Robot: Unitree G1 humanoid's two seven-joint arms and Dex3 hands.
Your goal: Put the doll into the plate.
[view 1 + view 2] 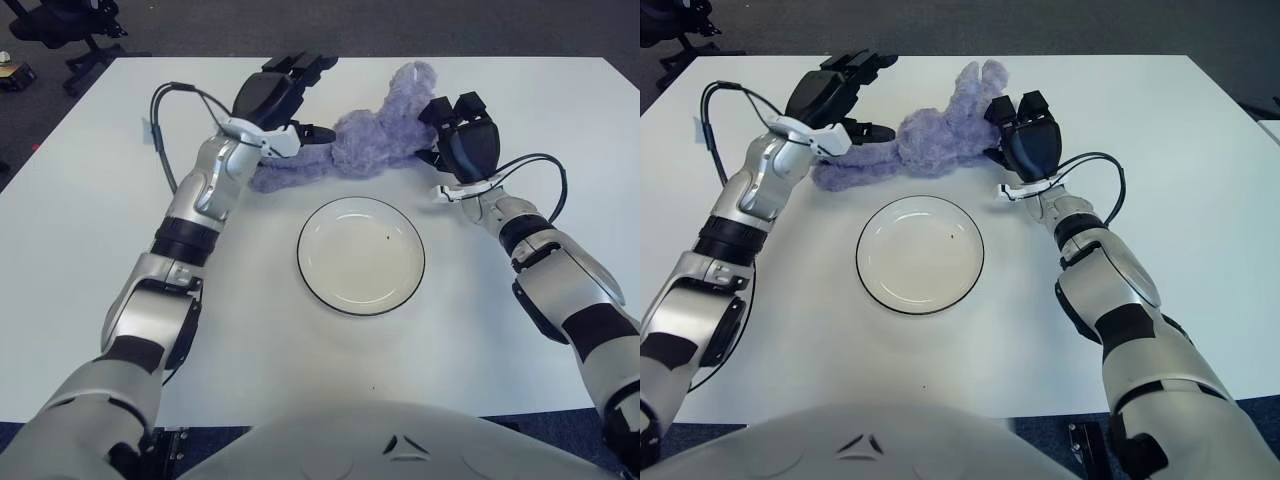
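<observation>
The purple plush doll [365,140] lies stretched across the white table behind the plate, head [412,82] to the far right and legs [280,175] trailing left. The empty white plate [360,262] with a dark rim sits just in front of it. My left hand [300,98] is raised over the doll's legs with fingers spread and its thumb near the doll's body. My right hand [452,135] presses against the doll's right side below the head, fingers curled around its arm.
The white table [120,300] extends wide on both sides and in front of the plate. A black office chair [60,25] stands on the dark floor beyond the far left corner. A cable [160,110] loops off my left wrist.
</observation>
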